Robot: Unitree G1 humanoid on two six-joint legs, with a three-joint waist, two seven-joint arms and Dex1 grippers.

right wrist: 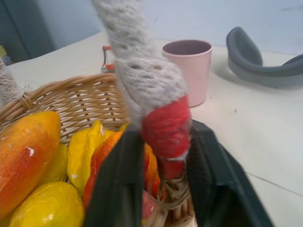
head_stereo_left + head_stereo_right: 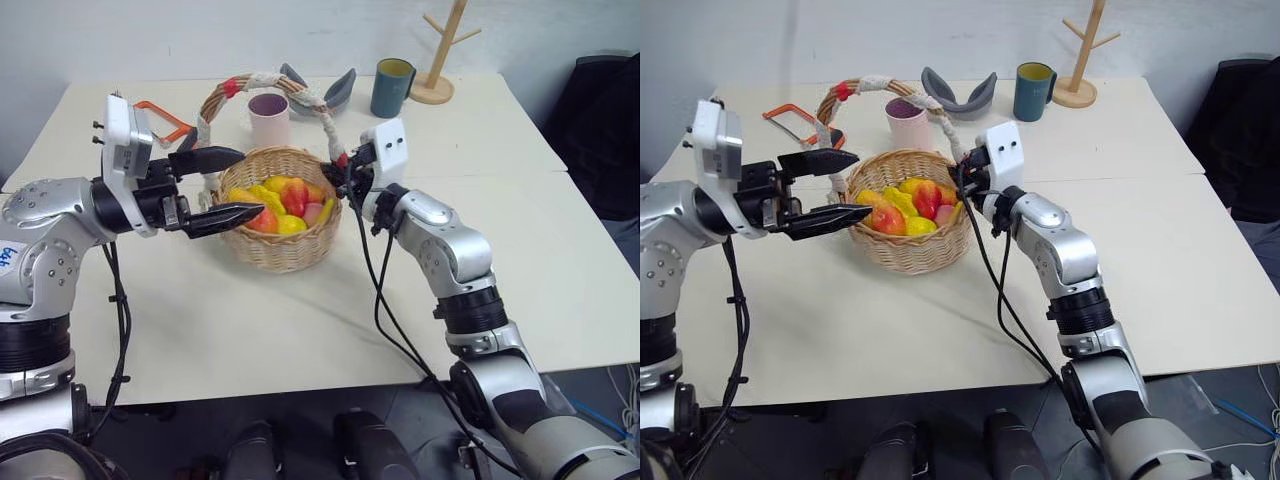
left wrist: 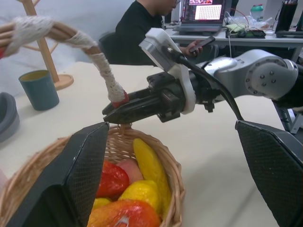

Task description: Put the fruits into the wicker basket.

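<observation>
The wicker basket (image 2: 280, 255) stands mid-table, and its corded handle (image 2: 262, 80) arches over it. Several toy fruits lie inside, among them a yellow lemon (image 2: 291, 225) and an orange-red mango (image 2: 262, 220). My right gripper (image 2: 338, 185) is at the basket's right rim, shut on the handle's red-banded foot (image 1: 165, 127). Its black fingers (image 1: 118, 189) sit on either side of that band. My left gripper (image 2: 250, 183) stands open at the basket's left rim, level, with nothing between its fingers (image 3: 80, 175).
A pink cup (image 2: 268, 118) stands just behind the basket. A grey curved object (image 2: 320, 90), a teal mug (image 2: 392, 87) and a wooden mug tree (image 2: 440, 60) are further back. An orange-framed tool (image 2: 165, 120) lies back left. A person (image 3: 142, 23) sits beyond the table.
</observation>
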